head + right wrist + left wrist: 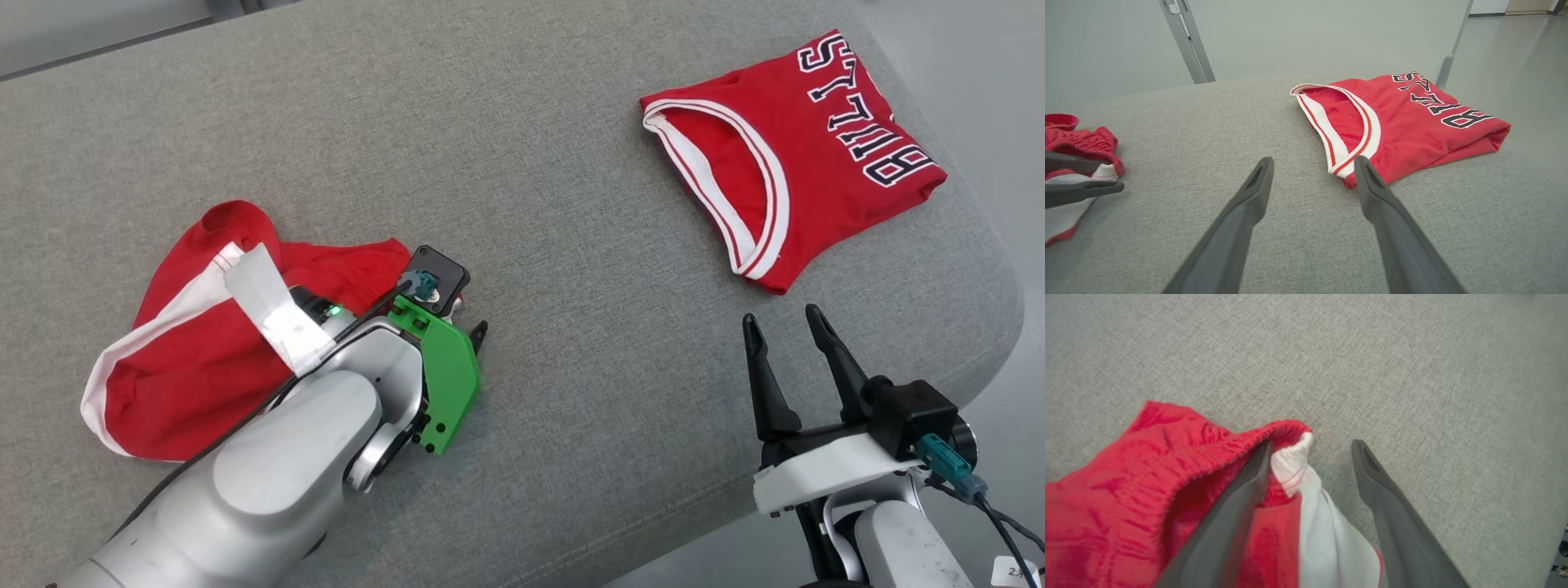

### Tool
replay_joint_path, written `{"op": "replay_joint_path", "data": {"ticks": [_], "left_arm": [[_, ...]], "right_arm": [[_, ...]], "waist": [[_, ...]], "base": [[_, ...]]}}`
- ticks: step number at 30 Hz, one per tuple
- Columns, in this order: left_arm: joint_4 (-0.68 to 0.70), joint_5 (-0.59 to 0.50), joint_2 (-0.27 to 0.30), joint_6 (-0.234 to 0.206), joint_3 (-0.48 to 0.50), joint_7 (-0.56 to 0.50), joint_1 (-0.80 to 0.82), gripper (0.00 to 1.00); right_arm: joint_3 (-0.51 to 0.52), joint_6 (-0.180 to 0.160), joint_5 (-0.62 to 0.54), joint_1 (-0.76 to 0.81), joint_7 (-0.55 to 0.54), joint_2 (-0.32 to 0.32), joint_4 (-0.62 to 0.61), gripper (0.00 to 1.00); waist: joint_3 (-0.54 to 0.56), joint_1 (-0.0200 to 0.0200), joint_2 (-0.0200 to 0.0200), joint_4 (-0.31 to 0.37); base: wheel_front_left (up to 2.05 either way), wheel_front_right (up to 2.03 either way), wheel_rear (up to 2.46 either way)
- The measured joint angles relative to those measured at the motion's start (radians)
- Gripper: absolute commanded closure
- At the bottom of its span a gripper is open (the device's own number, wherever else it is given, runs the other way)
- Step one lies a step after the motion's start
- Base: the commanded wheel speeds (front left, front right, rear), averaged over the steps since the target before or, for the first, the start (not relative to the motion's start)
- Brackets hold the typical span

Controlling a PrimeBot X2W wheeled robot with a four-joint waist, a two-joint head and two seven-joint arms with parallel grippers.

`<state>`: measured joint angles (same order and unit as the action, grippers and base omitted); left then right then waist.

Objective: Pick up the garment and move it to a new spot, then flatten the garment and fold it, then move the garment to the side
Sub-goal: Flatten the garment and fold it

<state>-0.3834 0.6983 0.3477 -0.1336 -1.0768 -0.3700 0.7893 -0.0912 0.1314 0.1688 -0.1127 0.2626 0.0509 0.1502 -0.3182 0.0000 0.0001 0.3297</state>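
Observation:
The garment is a crumpled pair of red shorts (180,367) with white side panels, lying at the left of the grey cushion (571,245). My left gripper (1312,444) is open at the shorts' right end. One finger presses into the red waistband (1208,449). The white gathered corner (1294,465) sits between the fingers, and the other finger rests on bare cushion. From the right wrist view the same fingers (1086,188) bracket white cloth. My right gripper (780,317) hovers open and empty over the cushion's front right.
A folded red jersey (824,163) with white trim and dark lettering lies at the back right, near the cushion's rounded edge. Pale floor (1004,122) drops away beyond that edge. Metal frame legs (1188,41) stand behind the cushion.

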Motion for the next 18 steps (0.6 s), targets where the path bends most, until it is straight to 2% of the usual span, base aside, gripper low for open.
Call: {"op": "replay_joint_path", "data": {"ticks": [1,2,3,4,10,18], "left_arm": [[-0.009,-0.004,0.003,0.000,-0.004,-0.006,0.002,0.54],[-0.016,-0.006,0.005,0.001,-0.008,-0.008,0.005,0.64],[-0.022,-0.007,0.005,0.002,-0.010,-0.008,0.008,0.96],[-0.028,-0.007,0.004,0.003,-0.012,-0.009,0.011,1.00],[-0.029,0.013,-0.009,0.016,0.004,0.014,0.012,1.00],[0.082,0.035,-0.065,0.010,0.060,0.114,0.044,1.00]], "right_arm": [[0.001,0.000,0.000,0.000,0.000,0.000,0.000,0.00],[0.001,0.000,0.001,0.000,0.000,0.000,0.000,0.00],[0.002,0.000,0.002,-0.001,0.000,0.000,0.001,0.00],[0.003,0.000,0.002,-0.003,0.000,0.000,0.001,0.00],[0.008,0.000,0.002,-0.007,0.000,0.000,0.000,0.00],[0.003,0.000,0.004,-0.006,0.000,0.000,0.002,0.00]], "waist": [[0.000,0.0000,0.0000,0.000],[0.000,0.0000,0.0000,-0.001],[0.001,0.0000,0.0000,-0.002],[0.001,0.0000,0.0000,-0.003],[0.004,0.0000,0.0000,-0.010],[0.017,0.0000,0.0000,-0.016]], "base": [[0.00,0.00,0.00],[0.00,0.00,0.00],[0.00,0.00,0.00],[0.00,0.00,0.00],[0.00,0.00,0.00],[0.00,0.00,0.00]]}}
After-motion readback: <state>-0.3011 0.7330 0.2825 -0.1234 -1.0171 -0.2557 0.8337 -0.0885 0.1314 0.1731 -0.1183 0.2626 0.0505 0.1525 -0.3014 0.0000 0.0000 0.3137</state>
